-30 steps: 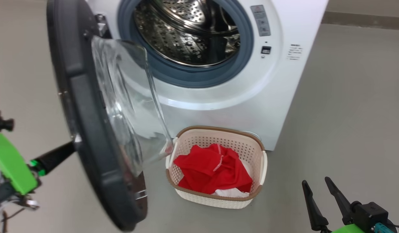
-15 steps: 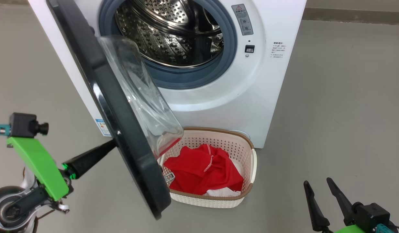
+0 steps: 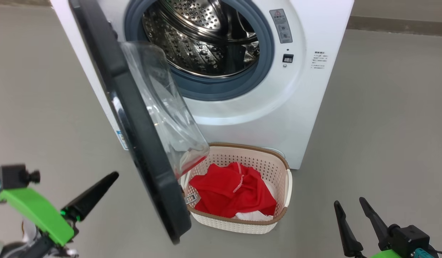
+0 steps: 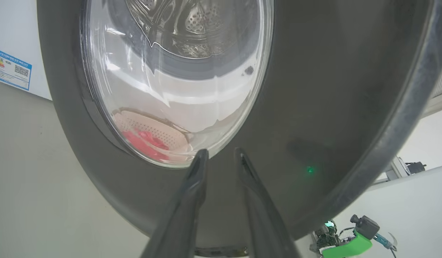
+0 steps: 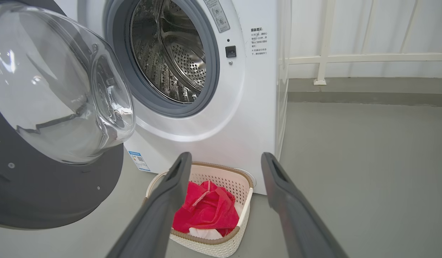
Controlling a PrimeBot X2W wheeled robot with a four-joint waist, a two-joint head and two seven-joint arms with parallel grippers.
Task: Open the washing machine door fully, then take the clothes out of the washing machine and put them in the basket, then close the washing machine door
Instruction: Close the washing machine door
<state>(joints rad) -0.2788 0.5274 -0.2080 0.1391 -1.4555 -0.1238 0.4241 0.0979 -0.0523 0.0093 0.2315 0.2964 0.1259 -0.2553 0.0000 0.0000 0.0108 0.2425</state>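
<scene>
The washing machine door (image 3: 129,118) was a glossy black ring with a bulging clear bowl window. It hung half-open, its lower edge over the basket (image 3: 242,224) of red clothes (image 3: 231,193). The left claw (image 4: 221,152) sat just off its outer face, fingers narrowly apart and empty. The right claw (image 3: 349,200) was spread wide, also empty, well apart.

Count on inspection: one washing machine (image 3: 307,107), with one steel drum (image 3: 203,36) and one blue label (image 4: 12,69) low on its front. One washing machine door (image 3: 134,118). One basket (image 3: 242,224), on the floor at the foot of the machine's front. One heap of clothes (image 3: 228,193) in it, red over white; the number of separate garments cannot be told. Two hands, left hand (image 4: 221,152) and right hand (image 3: 350,201), two dark fingers each.
</scene>
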